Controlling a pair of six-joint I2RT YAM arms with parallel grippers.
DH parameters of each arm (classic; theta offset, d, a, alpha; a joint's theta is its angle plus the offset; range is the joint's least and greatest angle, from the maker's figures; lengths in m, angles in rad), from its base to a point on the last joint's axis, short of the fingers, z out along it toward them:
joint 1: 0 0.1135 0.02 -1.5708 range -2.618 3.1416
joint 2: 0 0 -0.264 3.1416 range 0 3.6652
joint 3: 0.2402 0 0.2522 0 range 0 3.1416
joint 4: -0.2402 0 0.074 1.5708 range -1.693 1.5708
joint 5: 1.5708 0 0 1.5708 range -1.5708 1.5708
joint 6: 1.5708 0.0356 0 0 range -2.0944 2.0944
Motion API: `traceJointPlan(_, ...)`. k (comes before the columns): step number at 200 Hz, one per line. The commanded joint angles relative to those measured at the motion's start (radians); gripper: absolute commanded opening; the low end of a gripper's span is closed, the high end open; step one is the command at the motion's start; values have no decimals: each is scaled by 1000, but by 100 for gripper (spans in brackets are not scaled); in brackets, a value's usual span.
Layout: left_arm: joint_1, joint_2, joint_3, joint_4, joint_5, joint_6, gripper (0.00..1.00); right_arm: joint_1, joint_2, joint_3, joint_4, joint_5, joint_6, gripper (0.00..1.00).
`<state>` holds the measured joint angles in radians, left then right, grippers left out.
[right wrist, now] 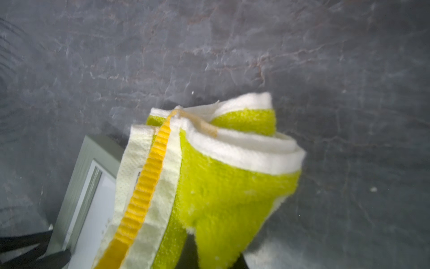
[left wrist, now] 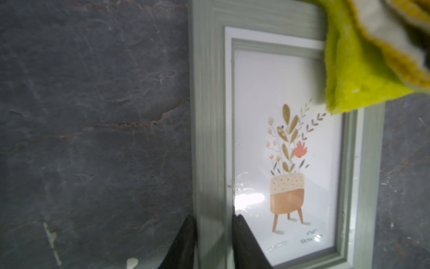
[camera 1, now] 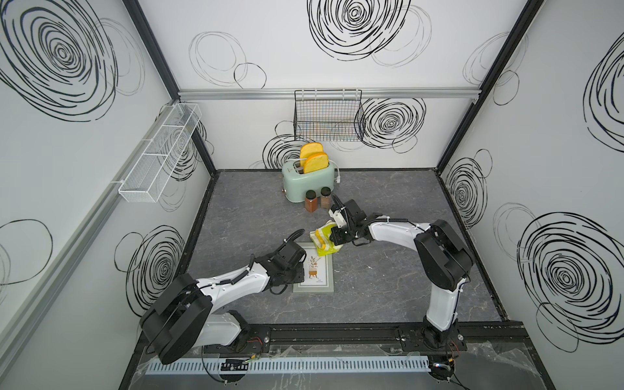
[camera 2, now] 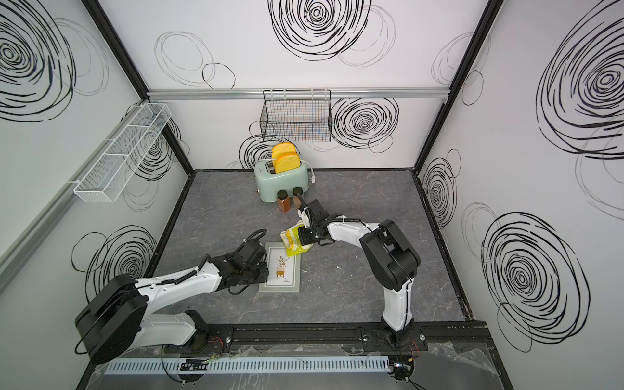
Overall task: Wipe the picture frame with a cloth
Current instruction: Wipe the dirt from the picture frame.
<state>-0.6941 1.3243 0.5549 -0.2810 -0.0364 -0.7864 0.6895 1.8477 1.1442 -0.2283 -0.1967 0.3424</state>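
- My left tool (left wrist: 213, 217) is clamped on the left border of the frame (camera 1: 317, 270), with one finger (left wrist: 183, 244) outside the edge and one on the glass.
- The frame lies flat, near the middle of the worktop (camera 1: 388, 270).
- My right tool (camera 1: 335, 238) pinches the bunched cloth (right wrist: 228, 186), which hangs over the frame's far right corner.
- The toaster (camera 1: 307, 184) and jars (camera 1: 310, 202) stand close together, behind the frame.

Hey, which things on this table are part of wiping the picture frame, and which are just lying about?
Part of the job: picture frame, gripped at its edge by the left end effector; cloth, held by the right end effector.
Just lying about: toaster with toast slices, two spice jars, black wire basket, white mesh shelf.
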Motion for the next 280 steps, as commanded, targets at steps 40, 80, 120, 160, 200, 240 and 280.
traceJointPlan(40, -11, 81, -23, -13, -23, -53, 31, 45, -217, -277, -22, 59, 96, 0)
traceJointPlan(80, -17, 102, -15, -2, -20, -57, 31, 140, -325, -394, -32, 20, 158, 0)
traceJointPlan(120, -21, 107, -10, 2, -26, -65, 31, 303, -435, -525, -58, 26, 330, 0)
traceJointPlan(160, -23, 96, -16, -10, -31, -60, 31, 308, -504, -354, -196, 325, 290, 0)
traceJointPlan(200, -25, 57, -35, -21, -39, -63, 31, 141, -425, -202, -5, 286, 160, 0)
traceJointPlan(240, -25, 35, -49, -14, -31, -57, 32, 127, -179, -102, 98, 52, 133, 0)
traceJointPlan(280, -25, 34, -56, -7, -27, -59, 32, 200, -59, -34, 171, -1, 144, 0)
